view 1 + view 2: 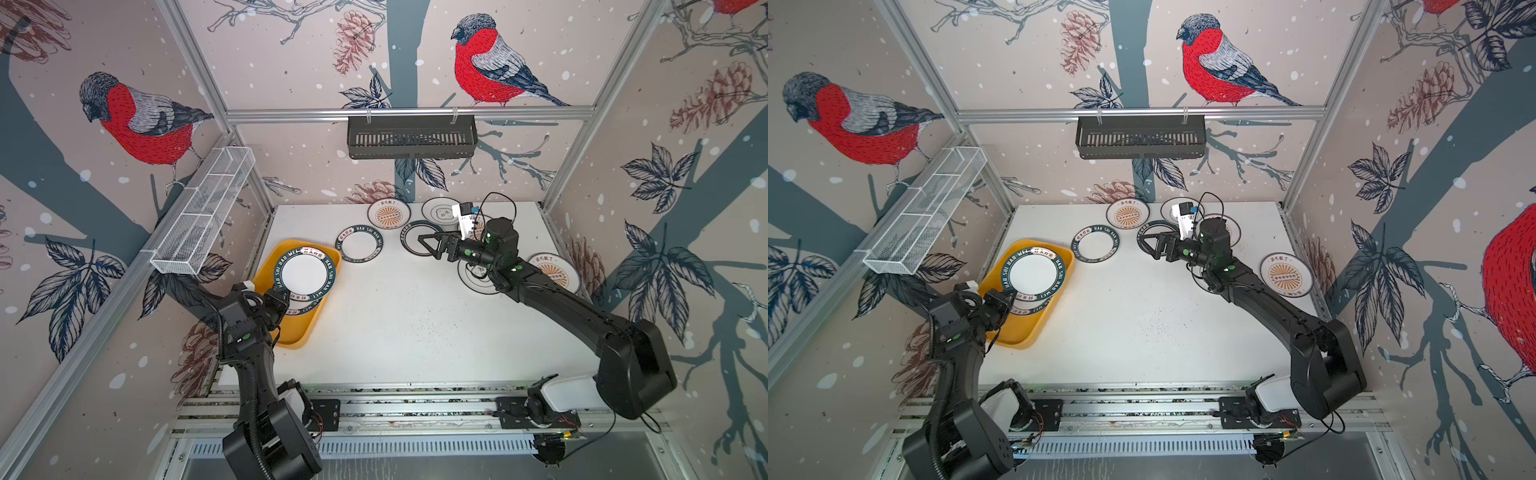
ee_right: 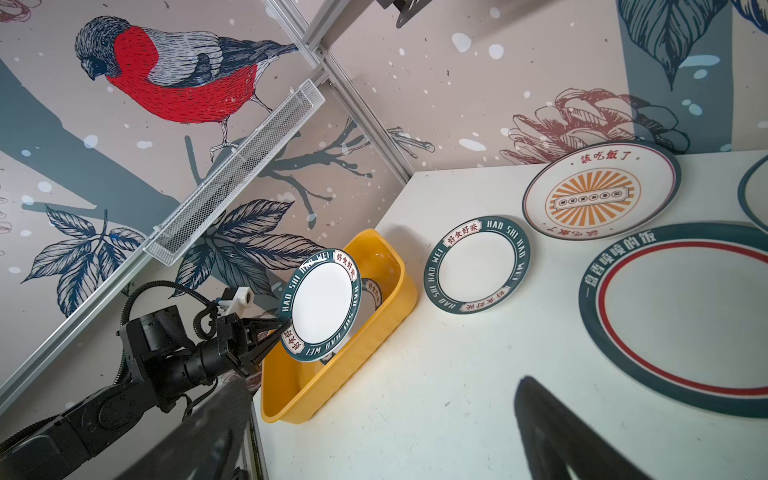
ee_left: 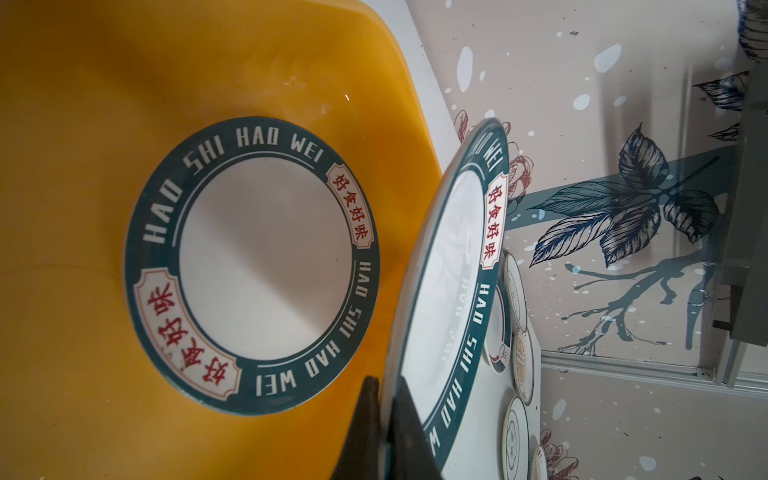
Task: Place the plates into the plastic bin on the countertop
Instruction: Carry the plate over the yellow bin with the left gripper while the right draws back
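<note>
Two lettered plates are at the left gripper [image 1: 282,296]. Its jaws are clamped on the rim of the held plate [image 1: 304,272], which stands out ahead of the fingertips, steeply tilted, above the plastic bin [image 1: 296,337]. The left wrist view shows a dark finger on each face of that rim. Directly under the gripper and the tilted plate, the second lettered plate [image 3: 266,266] lies flat on the bin's floor. In both top views only a sliver of it shows below the held one. Whether the held plate's lower edge touches the bin I cannot tell.

Further right, between the two grippers on the countertop [image 1: 395,328], a third lettered plate [image 1: 359,243] lies flat, nearer to the right gripper [image 1: 428,248] than to the left one.

The right gripper holds nothing. Its jaws stand wide apart, pointing toward the left gripper's side, over the ringed plate [image 2: 681,316], a green-rimmed one with a red inner ring. The fingers do not touch it. Beyond the fingertips, toward the back wall, lies a sunburst plate [image 1: 389,214]. Beside that is an emblem plate [image 1: 436,210], partly behind the wrist camera. Under the right forearm a thin-rimmed plate [image 1: 469,280] shows in part. Behind the gripper, out past the arm, rests the last sunburst plate [image 1: 555,272].
</note>
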Motion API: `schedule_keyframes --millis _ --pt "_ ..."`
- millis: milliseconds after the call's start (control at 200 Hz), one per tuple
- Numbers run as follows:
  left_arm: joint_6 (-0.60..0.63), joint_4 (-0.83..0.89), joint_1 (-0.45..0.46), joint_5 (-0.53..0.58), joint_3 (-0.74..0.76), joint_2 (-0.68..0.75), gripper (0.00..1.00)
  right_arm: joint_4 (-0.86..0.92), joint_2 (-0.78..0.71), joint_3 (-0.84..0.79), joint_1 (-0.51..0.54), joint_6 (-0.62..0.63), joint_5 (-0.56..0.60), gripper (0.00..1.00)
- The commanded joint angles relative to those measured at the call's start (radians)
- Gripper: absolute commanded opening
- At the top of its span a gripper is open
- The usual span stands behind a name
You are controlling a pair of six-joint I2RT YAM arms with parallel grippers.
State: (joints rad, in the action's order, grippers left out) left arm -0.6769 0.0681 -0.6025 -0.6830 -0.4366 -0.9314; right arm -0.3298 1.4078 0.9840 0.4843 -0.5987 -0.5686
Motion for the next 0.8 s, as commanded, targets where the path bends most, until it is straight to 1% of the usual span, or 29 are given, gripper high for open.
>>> schedule_keyframes --millis 0,140,330,795 --pt "0.025 -0.008 -0.012 0.003 -0.019 -0.019 0.00 -0.026 -0.001 -0.007 0.002 0.004 0.007 1.00" --pt "-0.003 -0.017 -0.017 0.043 -0.006 -0.023 0.00 -0.040 0.000 -0.019 0.002 0.000 0.004 1.00" --pt "-0.048 -0.068 -0.023 0.061 0.016 -0.040 0.00 -0.043 0.002 -0.025 0.002 0.002 0.002 1.00" --pt "-0.056 -0.093 -0.034 0.095 0.032 -0.088 0.00 -0.069 -0.010 -0.056 0.004 -0.002 -0.009 1.00"
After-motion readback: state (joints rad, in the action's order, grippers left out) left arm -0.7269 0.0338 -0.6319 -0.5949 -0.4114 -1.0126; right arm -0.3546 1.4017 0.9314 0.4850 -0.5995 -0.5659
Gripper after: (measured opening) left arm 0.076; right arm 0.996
